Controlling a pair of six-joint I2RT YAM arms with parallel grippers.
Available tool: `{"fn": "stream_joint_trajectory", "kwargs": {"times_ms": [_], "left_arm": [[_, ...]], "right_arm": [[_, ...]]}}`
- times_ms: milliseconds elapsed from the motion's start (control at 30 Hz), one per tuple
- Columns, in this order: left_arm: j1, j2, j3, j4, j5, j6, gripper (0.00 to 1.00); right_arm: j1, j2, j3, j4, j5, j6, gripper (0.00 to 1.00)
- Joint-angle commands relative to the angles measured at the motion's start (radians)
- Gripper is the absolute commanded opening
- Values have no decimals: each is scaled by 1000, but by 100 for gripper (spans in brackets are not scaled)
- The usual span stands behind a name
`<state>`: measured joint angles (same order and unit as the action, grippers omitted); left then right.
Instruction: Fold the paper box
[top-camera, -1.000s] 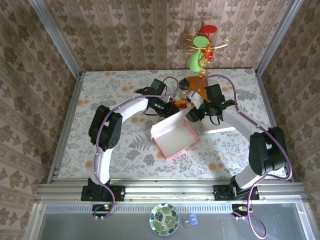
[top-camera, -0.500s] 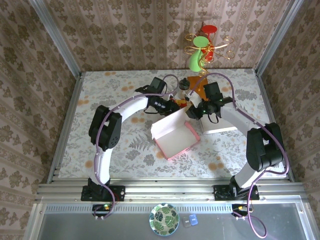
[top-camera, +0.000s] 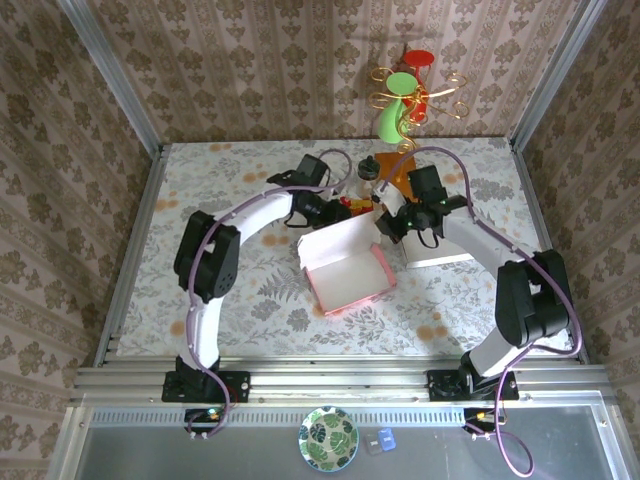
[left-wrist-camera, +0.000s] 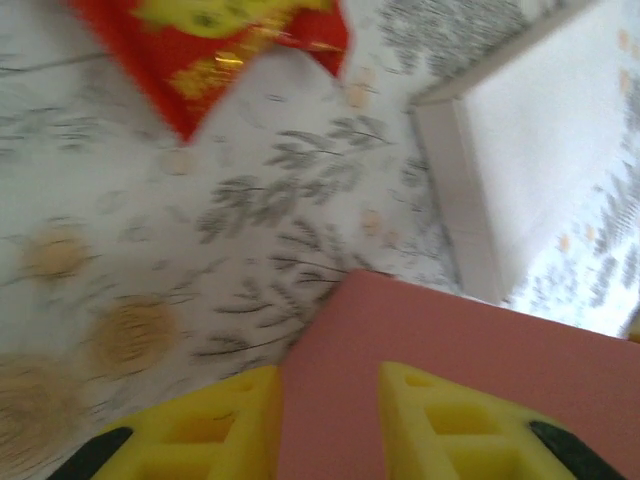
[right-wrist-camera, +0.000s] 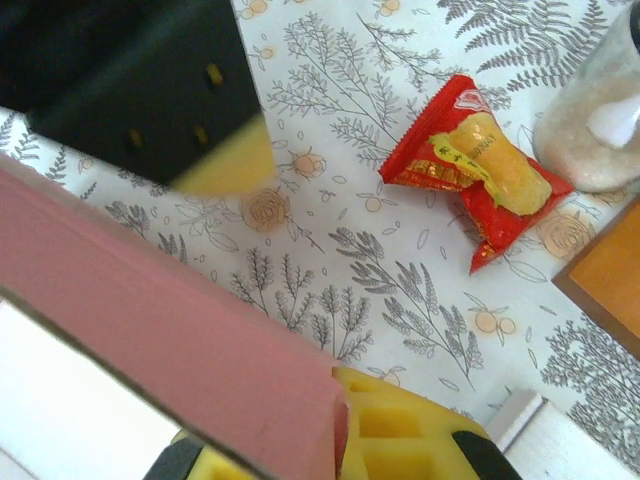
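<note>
Box: the paper box lies mid-table, between the two arms, tray open upward, pink outside and white inside. Near wall and side walls look formed.
Rear panel: the broad flap on the far side stands up, white face toward the tray, pink face away from it. Its top edge runs past the two grippers.
Right gripper: right gripper is at the flap's far-right corner, jaws pressed together. In the right wrist view the pink corner lies directly over a yellow finger pad, so I read this as a pinch on the card.
Left gripper: left gripper is behind the middle of the flap's top edge. Its fingers stand apart with the pink face showing between them. I see no clamp on it.
Close by: a red snack packet and a jar sit just beyond the flap, with an orange block behind them. A plain white card lies to the box's right.
Table: patterned cloth.
Step in hand: probably bringing the rear flap forward over the tray.
Doing it well: close the left side before moving, so the corner and the middle travel together. Swing along an arc about the rear crease rather than pulling straight, and keep the top edge level so the flap does not twist.
Risks: a one-sided pull could skew the tray or buckle the thin card. The packet is close enough to be nudged.
</note>
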<state>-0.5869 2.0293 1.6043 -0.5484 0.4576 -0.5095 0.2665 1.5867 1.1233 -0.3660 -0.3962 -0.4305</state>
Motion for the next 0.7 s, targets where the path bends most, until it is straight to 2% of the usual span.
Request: {"fn": "stream_joint_trajectory", "kwargs": {"times_ms": [0,67,133,300,433,567,667], "left_arm": [[55,-190,-72,-63,-246,-47,36],[75,-269,-117,-93,-309,-29,38],[93,-342,-162,-114,-315,-1,38],[105,-477,-262,-216,-201,122,38],[68,-568,-367,-228,-104,191,39],[13,-628,-439,-168,-91,216,43],[-17,-605,-431,-142,-106,238,44]], "right_arm": [[10,-56,-28,3,50,44,0],[12,-72,-39,9,75,81,0],[16,-89,-57,19,100,110,0],[19,-124,-84,29,133,182,0],[30,-133,-91,18,148,197,0],[34,-138,-101,7,156,194,0],[36,-148,-108,9,157,194,0]]}}
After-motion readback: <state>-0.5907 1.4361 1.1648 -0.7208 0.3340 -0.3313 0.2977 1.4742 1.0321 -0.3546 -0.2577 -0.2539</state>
